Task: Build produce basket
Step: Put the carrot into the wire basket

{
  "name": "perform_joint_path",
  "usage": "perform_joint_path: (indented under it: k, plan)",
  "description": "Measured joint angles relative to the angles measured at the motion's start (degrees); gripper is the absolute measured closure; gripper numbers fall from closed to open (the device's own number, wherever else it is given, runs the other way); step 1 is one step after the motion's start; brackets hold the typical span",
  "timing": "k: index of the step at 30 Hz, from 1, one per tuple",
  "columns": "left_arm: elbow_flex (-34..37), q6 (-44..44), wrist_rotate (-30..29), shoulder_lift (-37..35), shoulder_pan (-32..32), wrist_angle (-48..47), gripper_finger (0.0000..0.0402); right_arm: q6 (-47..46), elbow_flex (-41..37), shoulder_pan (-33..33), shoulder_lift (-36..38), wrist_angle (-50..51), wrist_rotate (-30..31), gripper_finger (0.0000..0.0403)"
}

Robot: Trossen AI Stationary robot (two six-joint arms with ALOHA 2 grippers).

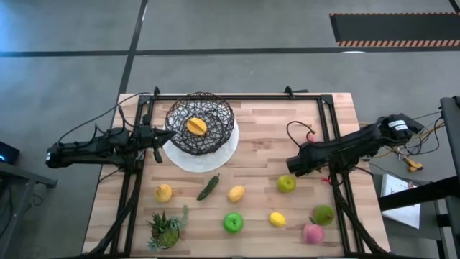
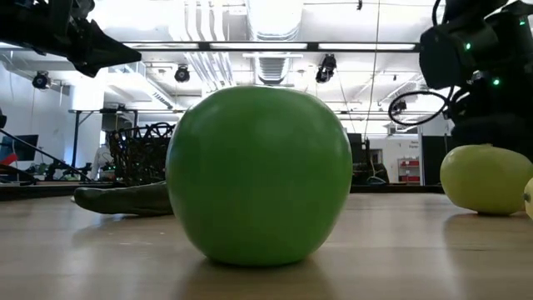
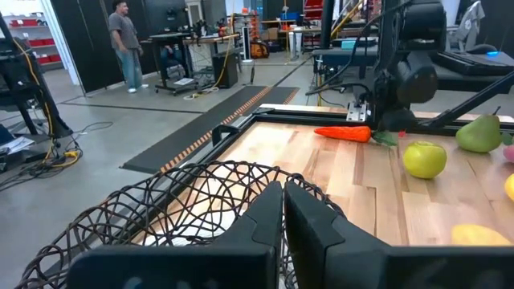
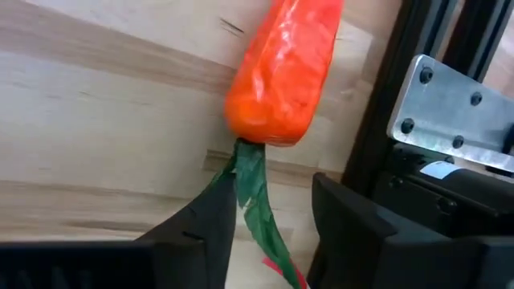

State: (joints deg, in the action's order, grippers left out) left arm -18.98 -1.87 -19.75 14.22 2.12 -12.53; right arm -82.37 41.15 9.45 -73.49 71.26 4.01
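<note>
The dark wire basket (image 1: 200,124) sits on a white plate (image 1: 215,160) and holds one orange-yellow fruit (image 1: 196,126). My left gripper (image 1: 159,139) is shut at the basket's left rim (image 3: 201,172). An orange carrot (image 4: 285,68) lies on its side near the table's right rail, also seen in the left wrist view (image 3: 344,133). My right gripper (image 4: 275,183) is open, pointing down over the carrot's leaf end; the arm hides it in the high view. Other produce lies on the near half: a dark green pepper (image 1: 208,187), lemons (image 1: 236,193), apples (image 1: 233,222). My left gripper's shut fingers (image 3: 265,213) stand by the basket's near rim; I cannot tell whether they touch the wire. My right gripper's fingers stand on either side of the carrot's green leaf (image 4: 250,189), coming from above; one finger (image 4: 210,215) is close beside the leaf, touching or not I cannot tell.
A spiky potted plant (image 1: 167,229) stands at the near left corner. A green apple (image 1: 287,184), a pear (image 1: 323,214) and a pink peach (image 1: 313,232) lie near my right arm. Black frame rails (image 1: 334,137) run along the table's sides. Bare wood lies between the plate and my right gripper.
</note>
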Motion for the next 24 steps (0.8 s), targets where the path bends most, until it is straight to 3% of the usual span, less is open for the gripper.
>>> perform_joint_path:
  k: [6, 12, 15, 19, 24]
  plan:
    - [0.0, 0.0, 0.0, 0.0, 0.0, 0.0, 0.0401, 7.4, -0.3, -0.1, -4.1, -5.0, 0.0, 0.0299]
    - [0.0, 0.0, 0.0, 0.0, 0.0, -0.3, 0.0401, 12.1, 0.3, -0.1, -7.7, -5.6, 0.3, 0.0384]
    - [0.0, 0.0, 0.0, 0.0, 0.0, -0.5, 0.0401, 14.4, 3.0, -0.1, -8.2, -5.8, 1.1, 0.0391]
    - [0.0, 0.0, 0.0, 0.0, 0.0, -0.5, 0.0401, 17.6, 10.2, -0.1, -7.7, -5.8, 7.0, 0.0394]
    - [0.0, 0.1, 0.0, 0.0, 0.0, -0.3, 0.0401, 28.5, 22.5, -1.8, -8.2, -5.9, 15.1, 0.0394]
